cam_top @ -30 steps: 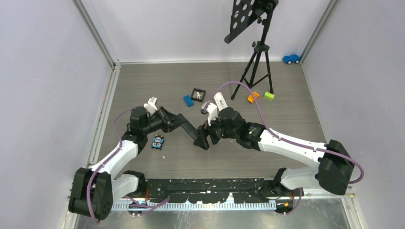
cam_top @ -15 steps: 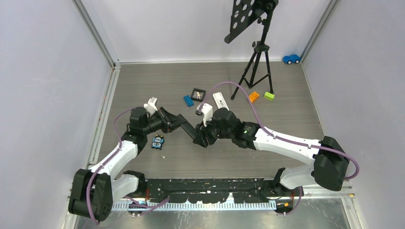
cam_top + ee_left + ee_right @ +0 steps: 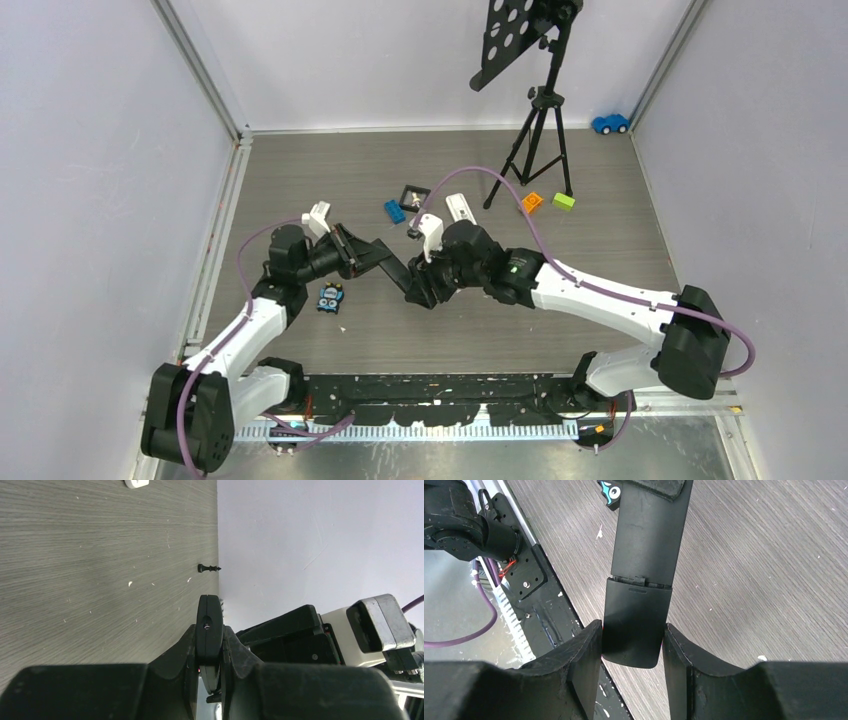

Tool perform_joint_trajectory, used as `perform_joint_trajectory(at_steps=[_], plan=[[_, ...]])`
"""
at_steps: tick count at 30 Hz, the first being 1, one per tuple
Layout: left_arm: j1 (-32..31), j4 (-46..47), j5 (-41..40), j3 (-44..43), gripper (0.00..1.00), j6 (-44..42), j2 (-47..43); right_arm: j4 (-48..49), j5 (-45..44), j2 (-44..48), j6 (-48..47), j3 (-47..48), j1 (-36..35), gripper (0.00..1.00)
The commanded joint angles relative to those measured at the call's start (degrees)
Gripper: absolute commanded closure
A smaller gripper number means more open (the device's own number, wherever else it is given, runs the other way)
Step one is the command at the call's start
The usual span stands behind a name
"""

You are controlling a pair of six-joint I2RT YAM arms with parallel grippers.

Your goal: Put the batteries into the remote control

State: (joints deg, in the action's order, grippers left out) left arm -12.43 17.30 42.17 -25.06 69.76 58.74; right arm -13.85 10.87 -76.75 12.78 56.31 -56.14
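The black remote control (image 3: 402,273) hangs above the table between both arms. My left gripper (image 3: 374,256) is shut on its upper end, which shows edge-on between the fingers (image 3: 208,622). In the right wrist view the remote's back (image 3: 647,540) faces the camera, with the battery cover (image 3: 636,612) at its lower end. My right gripper (image 3: 633,640) is shut on that cover end, a finger pressed against each side. A small blue and black toy lies on the table under the left forearm, and its edge (image 3: 609,491) peeks out beside the remote.
A black tripod (image 3: 540,140) with a perforated plate stands at the back. Near it lie a black square frame (image 3: 414,196), a blue brick (image 3: 394,210), a white piece (image 3: 456,206), orange (image 3: 531,202) and green (image 3: 563,201) bricks, and a blue toy car (image 3: 610,123).
My right gripper has stayed at the remote's free end, and its fingers have closed in against the sides. The left arm and the remote have stayed in place.
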Motion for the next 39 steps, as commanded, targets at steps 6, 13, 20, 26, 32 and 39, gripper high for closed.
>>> perform_joint_trajectory(at_steps=[6, 13, 20, 26, 32, 39], plan=[[-0.07, -0.69, 2.20, -2.60, 1.00, -7.05, -2.28, -6.62, 3.64, -1.49, -2.53, 4.80, -0.20, 0.63], [-0.08, -0.28, 2.27, -2.55, 1.00, -6.21, -1.66, -7.62, 5.00, -3.92, -3.81, 6.06, -0.61, 0.62], [-0.08, 1.34, 2.17, -1.72, 1.00, -5.10, -0.92, -4.87, 3.79, -5.28, -1.17, 6.03, -0.90, 0.62], [-0.10, 3.26, 2.58, -1.09, 1.00, -4.91, -1.02, -6.88, 4.01, -7.83, -1.20, 8.15, -0.95, 0.60], [-0.19, 4.78, 3.00, -0.53, 1.00, -3.43, -1.50, -7.93, 3.65, -10.43, -1.35, 9.77, -1.30, 0.58], [-0.15, 5.00, 3.41, 0.59, 1.00, -2.69, -1.71, -7.65, 3.65, -11.62, -1.32, 11.07, -1.43, 0.55]])
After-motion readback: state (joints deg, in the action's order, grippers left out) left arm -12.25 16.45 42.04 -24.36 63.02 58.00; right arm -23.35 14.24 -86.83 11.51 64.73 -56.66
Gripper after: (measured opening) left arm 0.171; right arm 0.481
